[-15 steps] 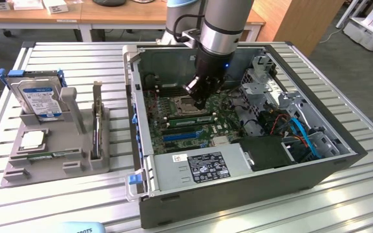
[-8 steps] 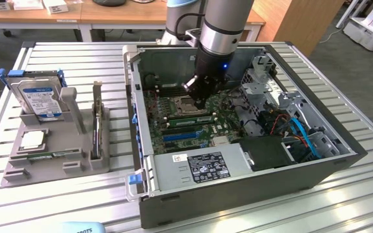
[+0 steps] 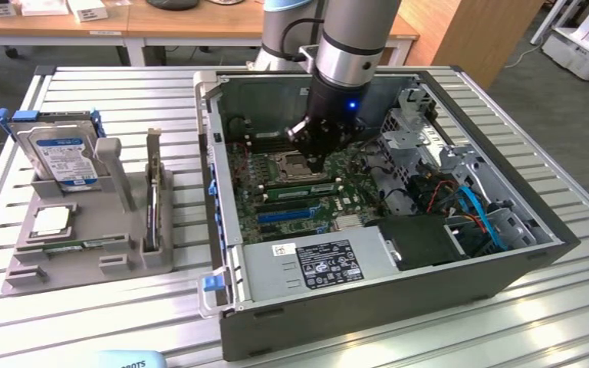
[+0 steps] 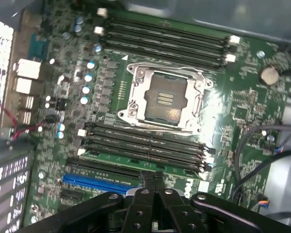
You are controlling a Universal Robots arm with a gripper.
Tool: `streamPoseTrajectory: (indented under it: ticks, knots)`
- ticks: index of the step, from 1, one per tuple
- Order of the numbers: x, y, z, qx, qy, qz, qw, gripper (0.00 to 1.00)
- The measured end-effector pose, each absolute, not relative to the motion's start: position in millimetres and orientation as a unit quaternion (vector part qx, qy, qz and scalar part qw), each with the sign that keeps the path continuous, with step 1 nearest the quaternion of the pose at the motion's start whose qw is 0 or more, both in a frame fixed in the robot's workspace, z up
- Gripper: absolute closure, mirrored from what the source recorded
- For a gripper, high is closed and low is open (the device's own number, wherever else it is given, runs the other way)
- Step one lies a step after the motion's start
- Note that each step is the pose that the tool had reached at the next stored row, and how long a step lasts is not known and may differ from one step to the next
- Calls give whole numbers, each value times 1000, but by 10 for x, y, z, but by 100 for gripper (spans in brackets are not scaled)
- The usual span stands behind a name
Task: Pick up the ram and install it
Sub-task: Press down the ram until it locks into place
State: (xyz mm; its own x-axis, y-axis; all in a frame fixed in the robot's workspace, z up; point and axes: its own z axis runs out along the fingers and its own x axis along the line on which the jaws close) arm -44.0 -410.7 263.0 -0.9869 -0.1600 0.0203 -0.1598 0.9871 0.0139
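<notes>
Gripper (image 4: 155,183) closed above seated ram (image 4: 140,163) (apparently not touching)

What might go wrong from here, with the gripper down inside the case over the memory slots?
1. The shut gripper stands right at the ram, which lies along a slot. Pressing at that one spot might leave an end unseated or flex the stick.
2. The uncovered processor socket lies a few slots away, so a sideways slip could strike it.

Arm (image 3: 351,31) cut off (upper edge); label (image 3: 327,263) print unreadable
</notes>
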Motion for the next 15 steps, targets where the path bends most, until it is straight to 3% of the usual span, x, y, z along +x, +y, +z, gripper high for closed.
streamPoseTrajectory:
  ticks: [15]
  knots:
    - [-450, -4107, 2629, 42, -999, -7, 10, 90]
